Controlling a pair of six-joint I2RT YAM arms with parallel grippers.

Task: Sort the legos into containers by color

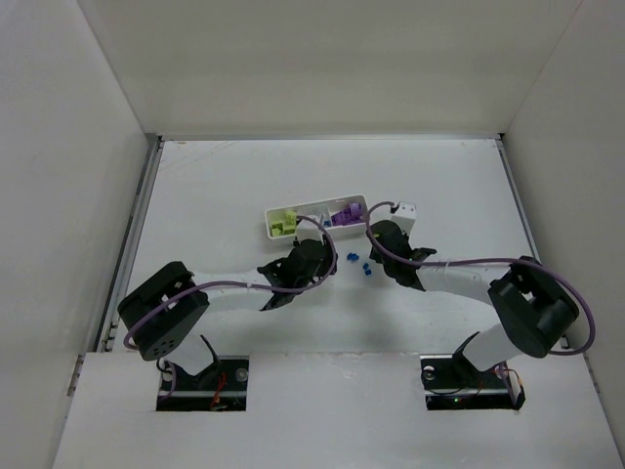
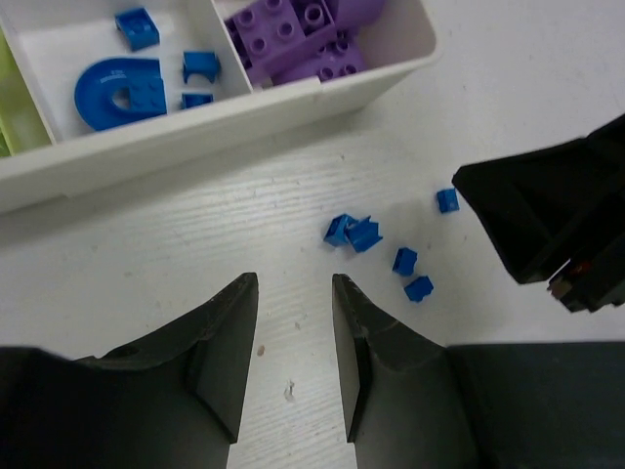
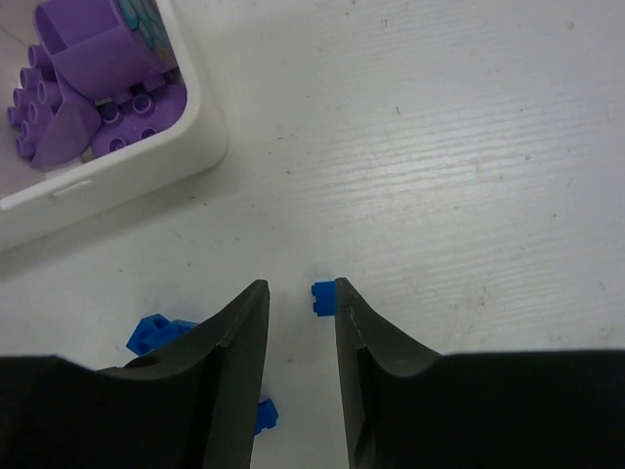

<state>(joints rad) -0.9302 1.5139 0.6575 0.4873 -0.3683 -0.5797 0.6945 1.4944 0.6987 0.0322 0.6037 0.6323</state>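
Observation:
The white three-compartment tray lies at the table's middle. It holds lime bricks at the left, blue bricks in the middle and purple bricks at the right. Several tiny blue bricks lie loose on the table just in front of the tray, between the two grippers. My left gripper is open and empty, above bare table left of them. My right gripper is open and empty, low over the table; one blue brick sits at its right fingertip.
A small white box right of the tray is part of the right gripper. The right gripper's black body shows in the left wrist view, close to the loose blue bricks. White walls enclose the table on three sides.

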